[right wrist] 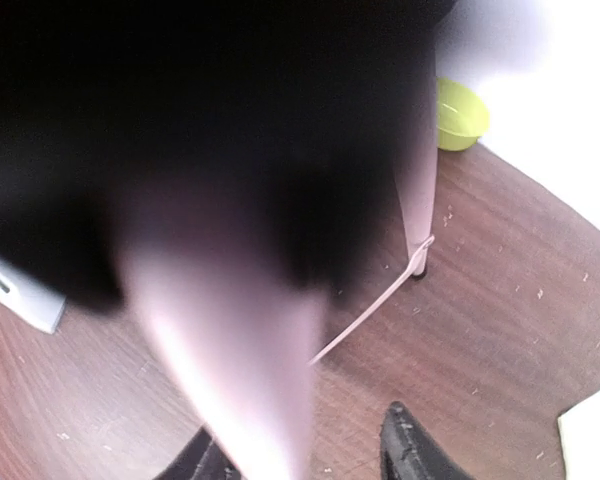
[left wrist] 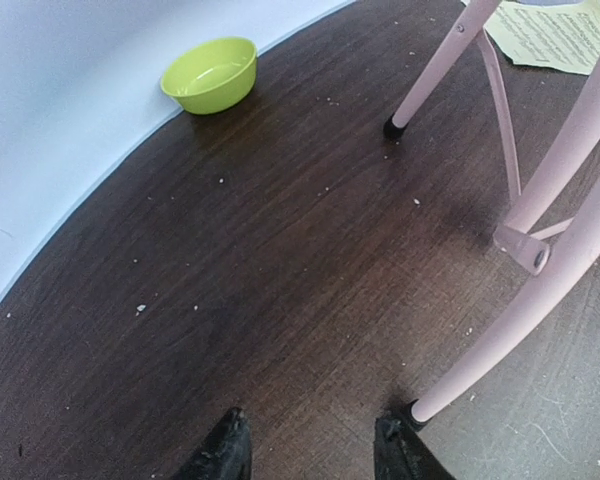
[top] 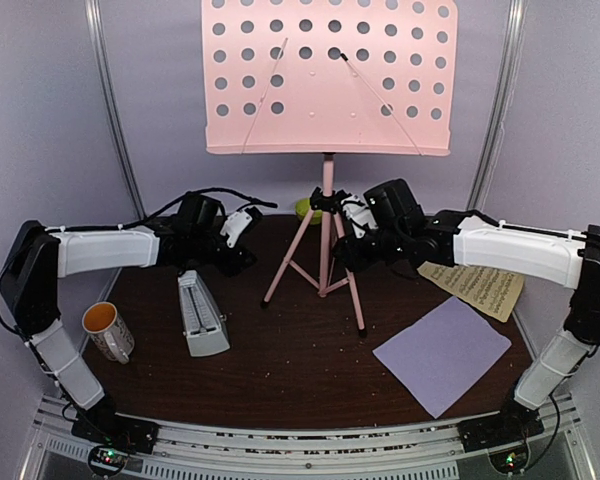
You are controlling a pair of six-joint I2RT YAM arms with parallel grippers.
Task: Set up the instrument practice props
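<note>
The pink music stand (top: 330,75) stands upright on its tripod at the middle back of the table. My left gripper (top: 242,258) is open and empty just left of the tripod. In the left wrist view (left wrist: 310,450) the foot of a stand leg (left wrist: 500,340) rests by its right finger. My right gripper (top: 346,250) is open at the tripod's right side. A blurred pink leg (right wrist: 240,360) passes close by its left finger (right wrist: 205,460). The grey metronome (top: 202,318) stands front left. The lavender page (top: 442,352) and pale-yellow page (top: 485,285) lie flat at the right.
A white mug with an orange inside (top: 108,330) stands at the front left. A lime-green bowl (left wrist: 212,73) sits behind the stand by the back wall, and also shows in the right wrist view (right wrist: 460,112). Grey walls close in the table.
</note>
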